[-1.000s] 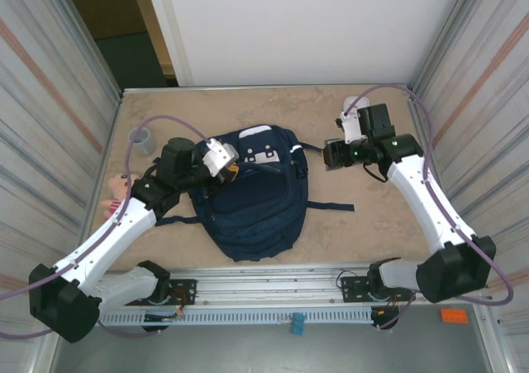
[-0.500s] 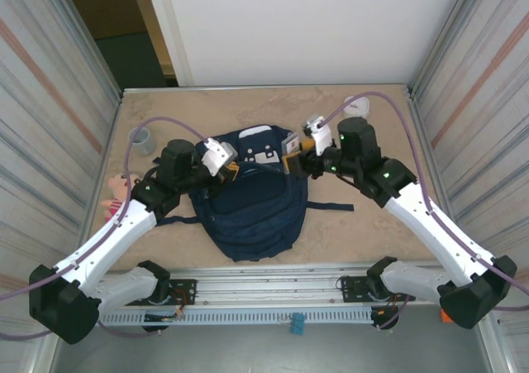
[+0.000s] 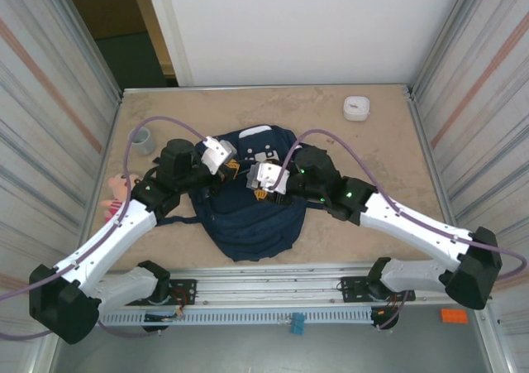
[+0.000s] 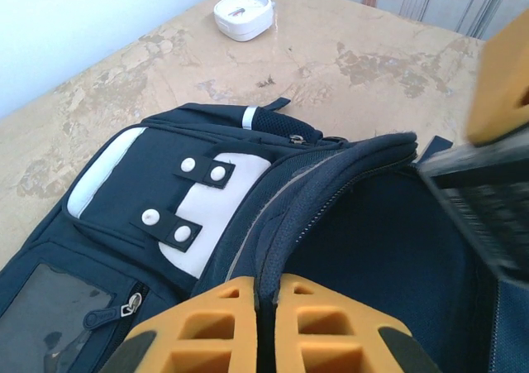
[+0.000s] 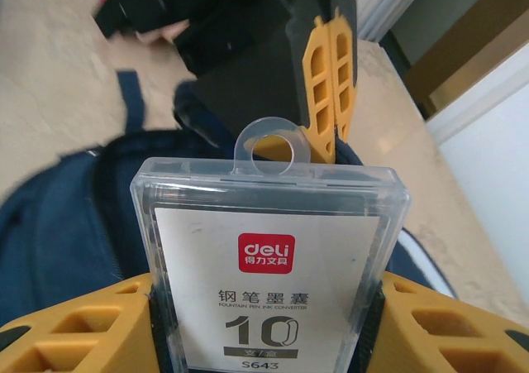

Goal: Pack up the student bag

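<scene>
The student bag [image 3: 248, 216], navy blue with white patches near its top, lies in the middle of the table with its main compartment held open. My left gripper [image 3: 234, 171] is shut on the bag's zipper edge [image 4: 285, 224], pinched between its yellow fingers [image 4: 207, 323]. My right gripper [image 3: 263, 188] is shut on a clear plastic box of ink cartridges [image 5: 264, 249] with a red "deli" label. It holds the box just above the bag's opening [image 4: 388, 241], next to my left gripper [image 5: 331, 71].
A small white case [image 3: 356, 107] sits at the back right of the table. A grey cup [image 3: 143, 140] and a pink toy [image 3: 116, 193] are at the left, beside my left arm. Corrugated metal walls close in both sides.
My right arm has swung left from the right side of the table, carrying the clear box over the bag's opening. The left gripper has kept its hold on the bag's edge.
</scene>
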